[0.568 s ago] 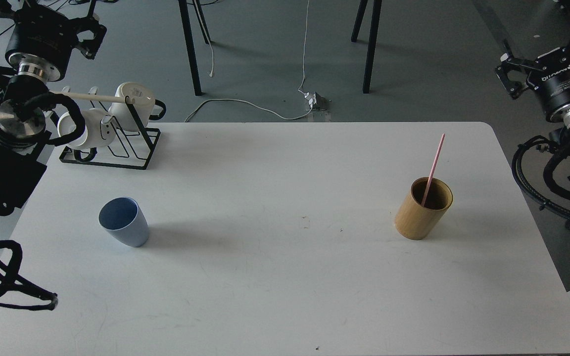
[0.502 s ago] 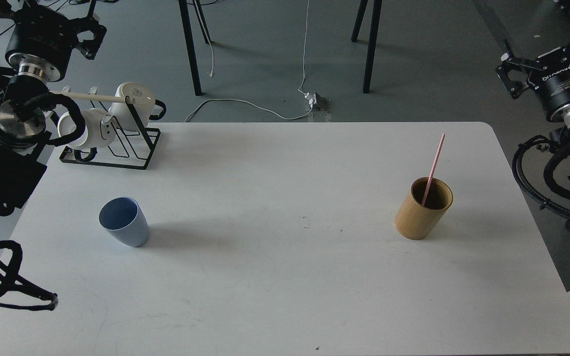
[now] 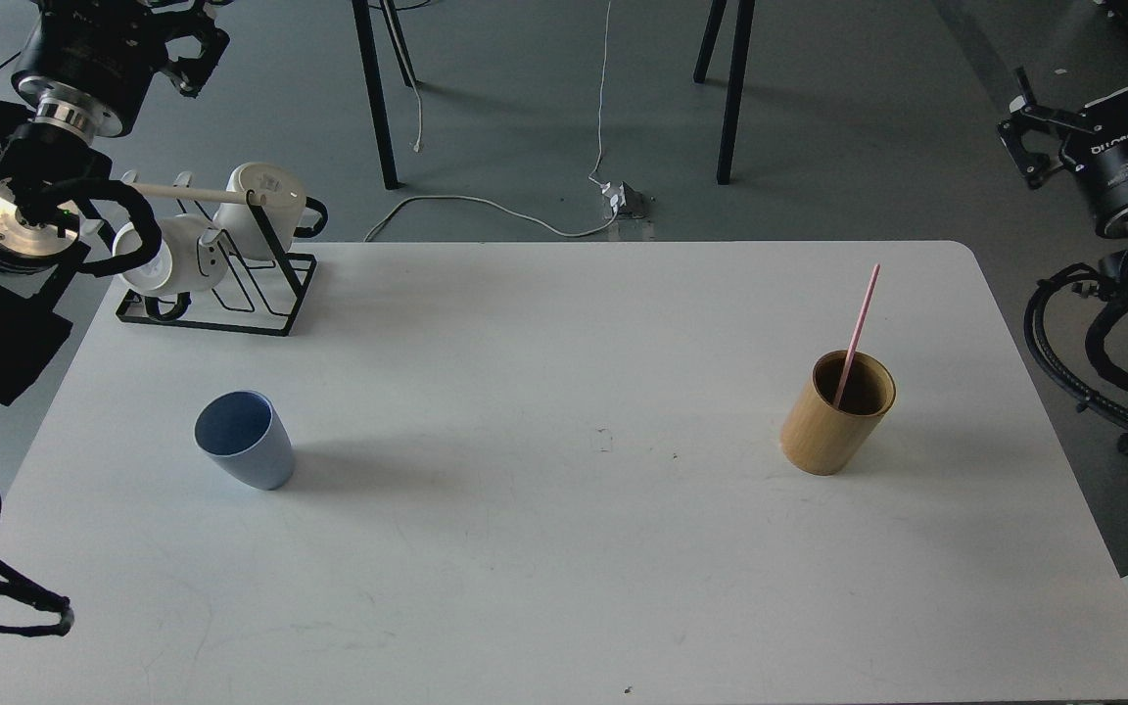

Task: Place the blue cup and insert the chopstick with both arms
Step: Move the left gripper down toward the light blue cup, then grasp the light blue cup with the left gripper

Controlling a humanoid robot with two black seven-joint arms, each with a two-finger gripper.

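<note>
The blue cup [image 3: 243,439] stands upright on the left part of the white table [image 3: 564,587], open side up and empty. The pink chopstick [image 3: 858,328] leans inside the tan bamboo holder [image 3: 838,411] on the right part of the table. My left arm rises beyond the table's far left corner; its gripper [image 3: 194,39] is at the top edge of the view, far from the cup. My right gripper [image 3: 1029,137] is off the table's far right corner, well away from the holder. Both are dark and seen small, so their fingers cannot be told apart.
A black wire mug rack [image 3: 216,279] with white mugs and a cream wooden rod stands at the table's far left corner, under my left arm. Black chair legs [image 3: 373,98] and a white cable [image 3: 486,206] are on the floor beyond the table.
</note>
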